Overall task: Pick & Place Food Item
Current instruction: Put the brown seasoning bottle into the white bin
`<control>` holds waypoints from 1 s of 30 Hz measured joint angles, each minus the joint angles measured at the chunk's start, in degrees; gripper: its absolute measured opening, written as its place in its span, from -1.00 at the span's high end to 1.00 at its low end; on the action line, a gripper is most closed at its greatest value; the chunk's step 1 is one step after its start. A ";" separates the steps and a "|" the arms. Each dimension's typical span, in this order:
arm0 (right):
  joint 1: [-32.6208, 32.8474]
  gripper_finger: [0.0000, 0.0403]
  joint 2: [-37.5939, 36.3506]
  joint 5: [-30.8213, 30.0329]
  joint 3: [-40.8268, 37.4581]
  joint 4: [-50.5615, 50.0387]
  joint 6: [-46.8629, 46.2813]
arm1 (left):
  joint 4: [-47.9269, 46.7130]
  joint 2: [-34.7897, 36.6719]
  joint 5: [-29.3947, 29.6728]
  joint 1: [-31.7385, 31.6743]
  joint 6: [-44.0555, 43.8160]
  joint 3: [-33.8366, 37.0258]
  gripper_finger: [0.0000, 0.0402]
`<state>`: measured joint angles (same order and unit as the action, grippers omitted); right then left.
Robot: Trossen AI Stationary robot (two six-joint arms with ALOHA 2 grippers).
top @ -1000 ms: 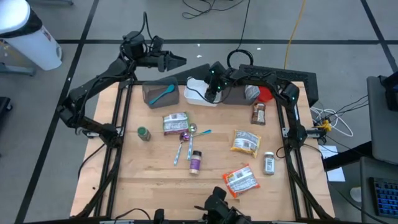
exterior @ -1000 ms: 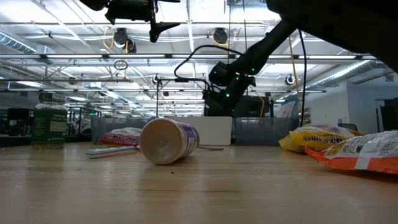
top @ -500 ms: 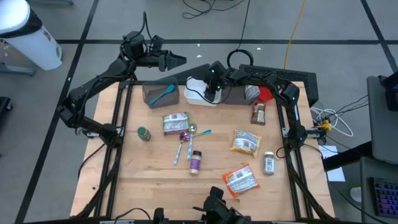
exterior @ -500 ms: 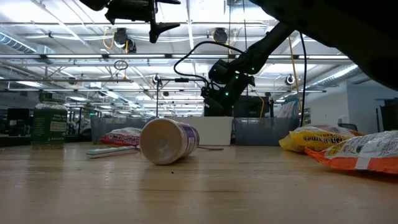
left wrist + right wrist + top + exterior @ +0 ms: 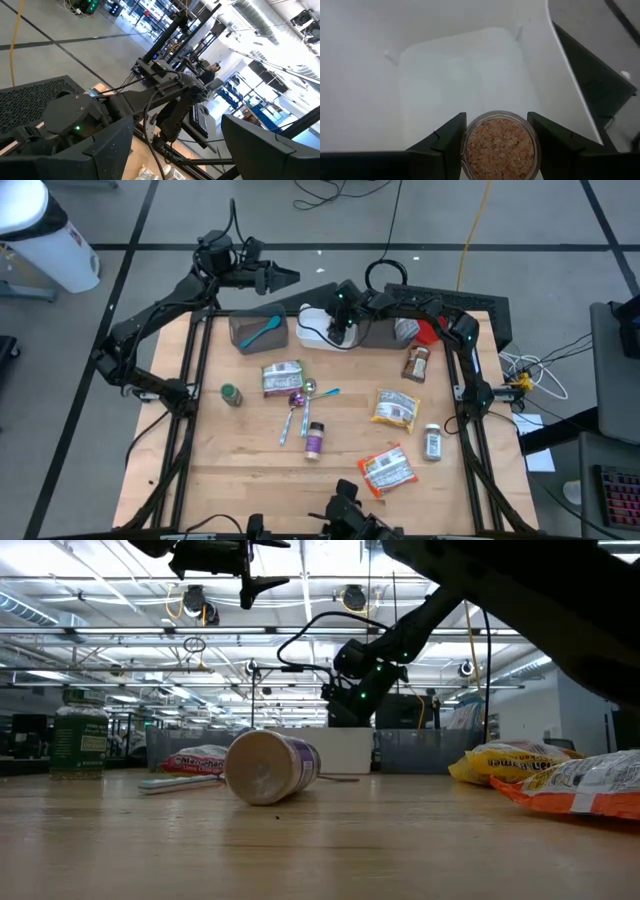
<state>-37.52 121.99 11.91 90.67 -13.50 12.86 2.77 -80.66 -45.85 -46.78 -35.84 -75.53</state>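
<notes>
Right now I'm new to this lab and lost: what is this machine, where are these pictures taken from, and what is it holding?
Two robot arms work at a wooden table. One camera looks down from above, one sits at table level, one rides on each wrist. The right gripper holds a jar of brown granules over a white bin. The left gripper hangs open past the table's far edge. Snack packets, spice jars and spoons lie on the table.

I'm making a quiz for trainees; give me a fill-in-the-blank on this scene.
1. The right gripper holds a spice jar over the ____ bin.
2. The teal spoon lies in the ____ bin.
3. The left gripper hangs ____ the table, empty.

Missing: white; gray; above
</notes>
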 joint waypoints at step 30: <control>0.14 -0.07 0.00 0.08 0.00 2.16 1.40 | 0.00 0.00 -0.08 0.00 0.09 0.00 -0.55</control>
<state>-37.39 121.99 11.99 90.67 -11.33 14.26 2.76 -80.66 -45.93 -46.78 -35.75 -75.53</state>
